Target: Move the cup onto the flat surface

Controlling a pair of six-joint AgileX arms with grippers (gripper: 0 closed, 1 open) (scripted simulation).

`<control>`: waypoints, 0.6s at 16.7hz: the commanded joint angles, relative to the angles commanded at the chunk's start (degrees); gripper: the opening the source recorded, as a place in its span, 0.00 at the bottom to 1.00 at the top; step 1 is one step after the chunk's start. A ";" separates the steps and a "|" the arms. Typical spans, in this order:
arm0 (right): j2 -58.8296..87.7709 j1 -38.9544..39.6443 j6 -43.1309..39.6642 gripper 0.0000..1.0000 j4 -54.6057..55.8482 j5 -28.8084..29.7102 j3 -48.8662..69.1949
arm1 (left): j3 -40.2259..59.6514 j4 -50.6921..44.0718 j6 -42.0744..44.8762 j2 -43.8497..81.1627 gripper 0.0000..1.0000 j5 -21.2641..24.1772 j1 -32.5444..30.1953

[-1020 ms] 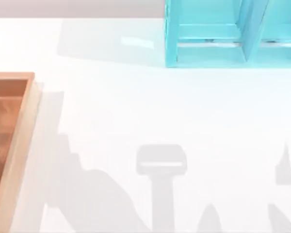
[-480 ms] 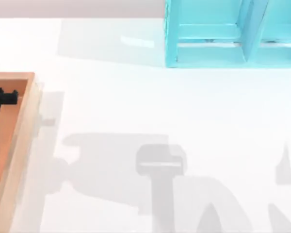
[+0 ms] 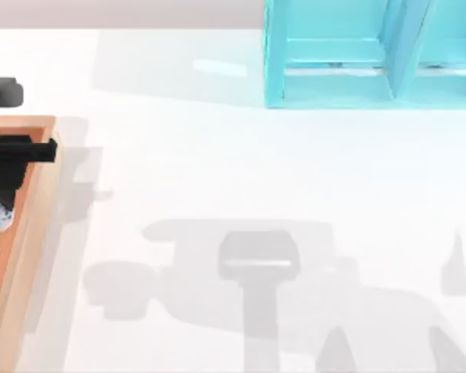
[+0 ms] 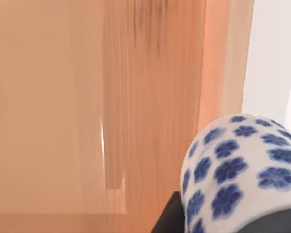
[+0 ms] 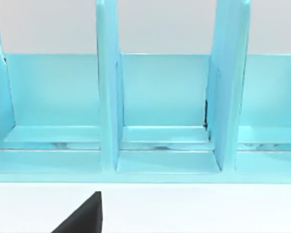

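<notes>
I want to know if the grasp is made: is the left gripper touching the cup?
Touching. In the left wrist view the cup sits directly against the black finger of the left gripper, with no gap.

Tray (image 3: pixel 39 202) at the tabletop's (image 3: pixel 217 171) left edge, shelf unit (image 3: pixel 357 54) far right.

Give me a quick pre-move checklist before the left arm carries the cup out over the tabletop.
1. Cup in left gripper: ok, it rides with the fingers.
2. Cup off the wooden tray floor: cannot tell.
3. Cup past the tray's rim: not ok, it's over the tray.
4. Landing spot on the tabletop beside the tray: ok, bare.
5. Turquoise shelf out of the path: ok, far off.
</notes>
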 joint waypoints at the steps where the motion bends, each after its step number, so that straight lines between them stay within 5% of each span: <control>1: 0.00 0.00 0.00 1.00 0.00 0.00 0.00 | 0.07 -0.02 -0.09 0.05 0.00 0.00 -0.10; 5: 0.00 0.00 0.00 1.00 0.00 0.00 0.00 | 4.43 -1.21 -5.92 3.22 0.00 -0.04 -5.98; 10: 0.00 0.00 0.00 1.00 0.00 0.00 0.00 | 16.40 -4.49 -21.96 11.92 0.00 -0.13 -22.18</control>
